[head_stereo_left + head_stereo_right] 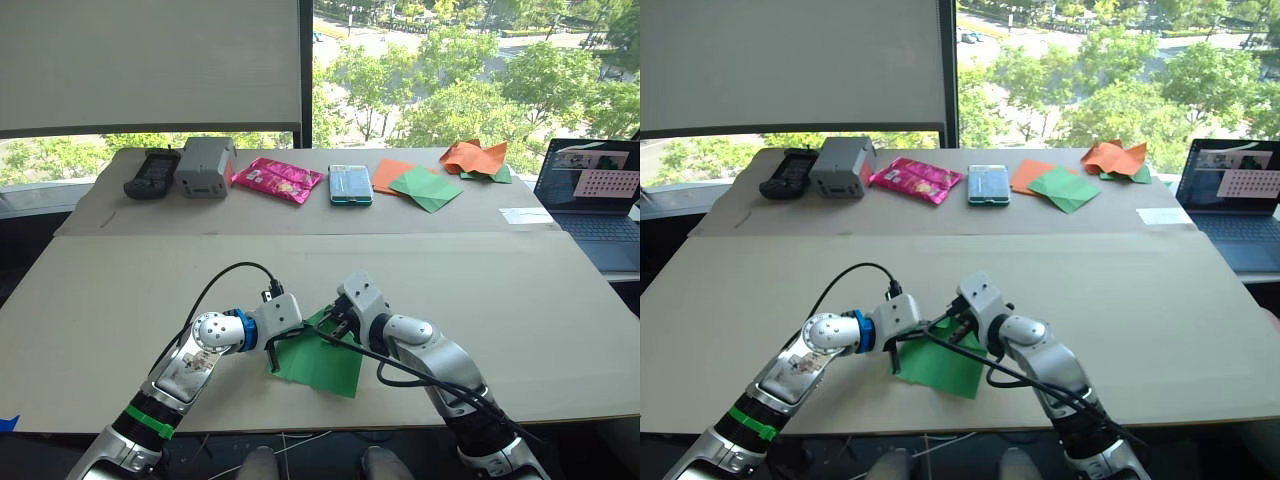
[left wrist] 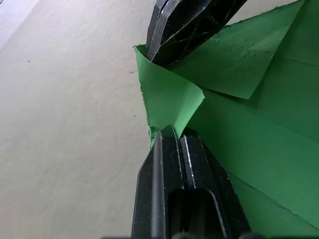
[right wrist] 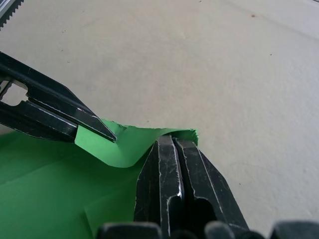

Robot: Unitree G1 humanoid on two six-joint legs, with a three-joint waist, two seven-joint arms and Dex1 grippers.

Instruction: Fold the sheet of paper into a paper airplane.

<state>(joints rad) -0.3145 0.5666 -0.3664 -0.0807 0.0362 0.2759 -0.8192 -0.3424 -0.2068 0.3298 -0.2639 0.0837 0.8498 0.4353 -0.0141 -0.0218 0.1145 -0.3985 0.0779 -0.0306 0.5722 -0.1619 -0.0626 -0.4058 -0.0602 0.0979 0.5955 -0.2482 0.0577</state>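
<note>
I see both grippers, left gripper (image 2: 172, 137) and right gripper (image 3: 173, 141), clamped tight on the sheet of paper (image 1: 325, 362) near the table's (image 1: 520, 300) front edge.

The sheet of paper (image 1: 322, 365) is bright green on a pale beige worktop (image 1: 520, 300). Both grippers' jaws are black. At the far edge lie a pink patterned packet (image 1: 277, 179), overlapping orange and green flat sheets (image 1: 415, 183), and crumpled orange paper (image 1: 476, 156).
</note>
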